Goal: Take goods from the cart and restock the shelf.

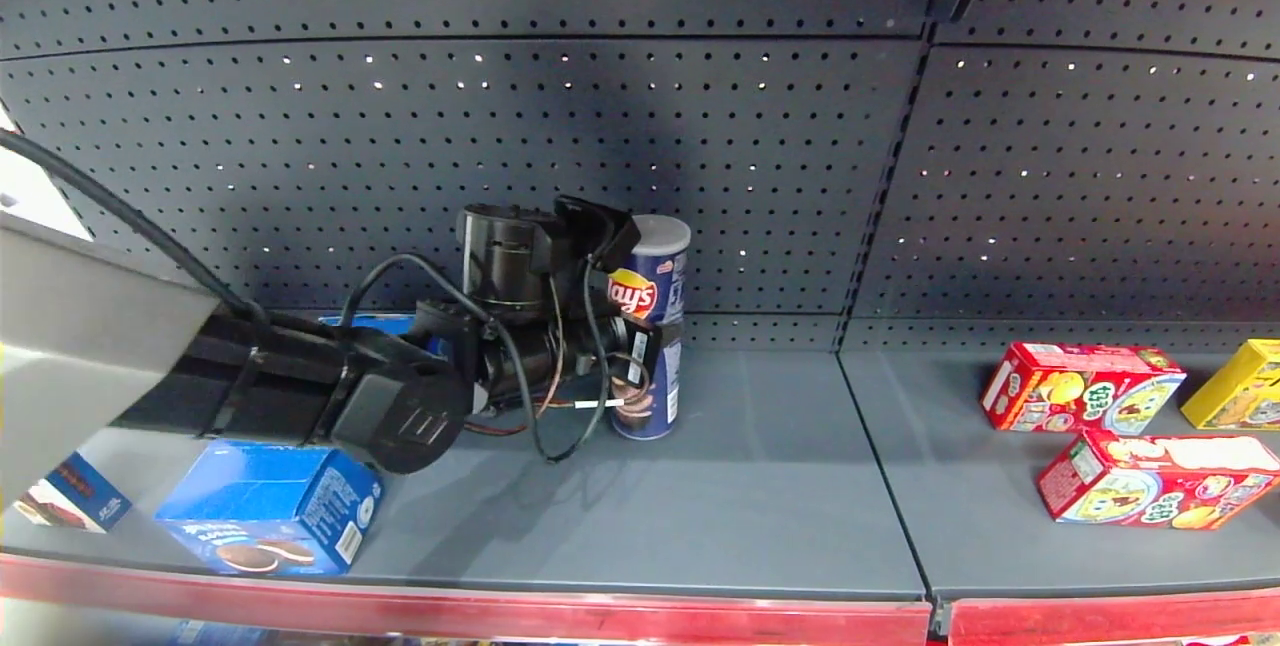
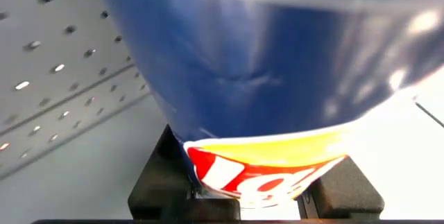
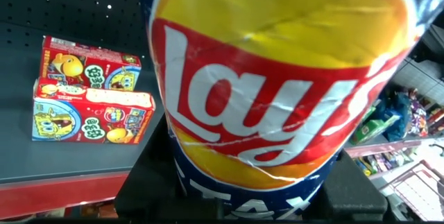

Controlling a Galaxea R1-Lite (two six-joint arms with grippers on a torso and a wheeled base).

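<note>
While clamped on the chips can (image 1: 655, 321) around its middle, raise the left gripper (image 1: 648, 358) and tilt the can, so that the base comes up off the shelf (image 1: 760, 486). Judging from the head view: can upright, near the pegboard back (image 1: 400, 126), base at the shelf deck or just above it; cannot tell whether fully seated. Confirm contact before letting go.

Note the fingers (image 2: 158, 182) in the left wrist view: drawn in narrow, pressing either side of the blue wall. When letting go, open them slowly and evenly, since a tall, thin can probably tips at a sideways nudge. Spread only enough to clear the wall, then draw back along the arm's own line, not across, and lift slightly to avoid dragging cables over the blue biscuit box (image 1: 270, 506) lying under the arm near the shelf's front edge.

Meanwhile hold the right gripper (image 3: 250, 197) quiet: closed on a second chips can (image 3: 277, 92), held in front of the shelf section with the red boxes (image 3: 90, 109). Bring that one in only after the left arm has cleared, and set it beside the first, apart enough not to knock it.
</note>
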